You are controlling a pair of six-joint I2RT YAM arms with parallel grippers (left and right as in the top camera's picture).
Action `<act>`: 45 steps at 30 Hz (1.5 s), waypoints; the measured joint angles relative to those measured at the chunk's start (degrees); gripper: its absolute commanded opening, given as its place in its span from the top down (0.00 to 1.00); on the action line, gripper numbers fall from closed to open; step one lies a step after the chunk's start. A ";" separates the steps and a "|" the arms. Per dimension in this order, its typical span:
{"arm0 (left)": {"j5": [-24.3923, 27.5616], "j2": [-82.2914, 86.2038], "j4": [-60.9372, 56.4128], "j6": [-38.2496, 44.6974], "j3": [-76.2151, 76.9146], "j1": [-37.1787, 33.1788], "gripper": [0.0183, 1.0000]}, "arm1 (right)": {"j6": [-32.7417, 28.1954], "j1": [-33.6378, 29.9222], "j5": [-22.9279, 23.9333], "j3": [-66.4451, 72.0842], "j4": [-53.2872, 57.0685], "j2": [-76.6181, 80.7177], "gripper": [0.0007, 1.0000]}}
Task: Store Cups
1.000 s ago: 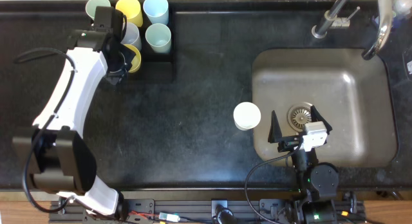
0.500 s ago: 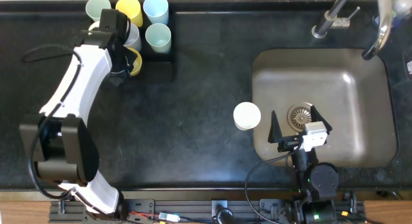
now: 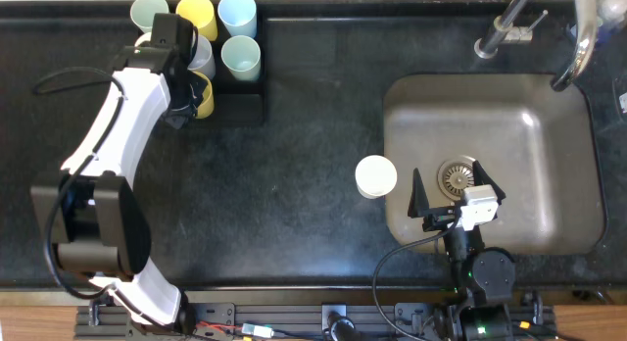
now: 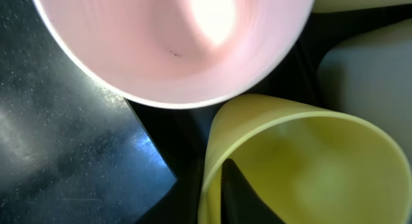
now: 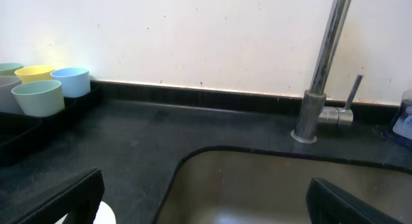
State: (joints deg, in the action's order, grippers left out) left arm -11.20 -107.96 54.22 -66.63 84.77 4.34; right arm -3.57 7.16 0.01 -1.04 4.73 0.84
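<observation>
Underneath everything, a black desk point(image 3: 294, 184), with a steel sink point(image 3: 549, 106) sunk into its right part. Reaching up the left side, the left arm point(image 3: 108, 135), white and long. At the far left corner, a black rack point(image 3: 245, 104) loaded with upright cups.

Down among those cups, the left gripper point(image 3: 188, 94). Jaws just opening around the wall of a yellow cup point(image 4: 302, 166), one finger visible inside it, the other hidden outside. Stands mouth up in the rack's near row, just beside a pink cup point(image 4: 174, 50).

Over the sink's near-left corner, the right gripper point(image 3: 453, 187), jaws wide apart, holding nothing.

Alone on the desk, one white cup point(image 3: 375, 175), just beside the sink's left rim. Lies to the left of the right jaws and near them, well apart from the left ones. Long axis seemingly upright; mouth up or down, cannot tell.

Likely step in hand: setting the yellow cup into its slot and letting go. Likely next: a short sideways reach by the right arm, clearly the nearer, then a long carry across to the rack.
</observation>
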 measured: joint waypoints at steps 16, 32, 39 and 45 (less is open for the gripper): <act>-4.13 11.41 -1.03 3.48 -0.13 0.00 0.07 | 0.00 0.00 0.00 0.00 0.00 0.00 0.00; 3.30 57.20 -50.80 56.46 -20.72 -2.80 0.00 | 0.02 0.00 -0.02 0.00 0.04 0.00 0.00; 9.31 75.87 -70.64 60.52 -53.70 -4.00 0.00 | 0.00 0.00 0.02 0.00 0.00 0.00 0.00; 12.15 91.69 -76.50 61.11 -72.89 -2.69 0.00 | 0.02 0.00 0.02 0.00 0.00 0.00 0.00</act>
State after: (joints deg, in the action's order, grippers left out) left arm 0.95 -16.27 -22.28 -5.52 11.88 1.65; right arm -3.55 7.16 0.03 -1.04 4.73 0.84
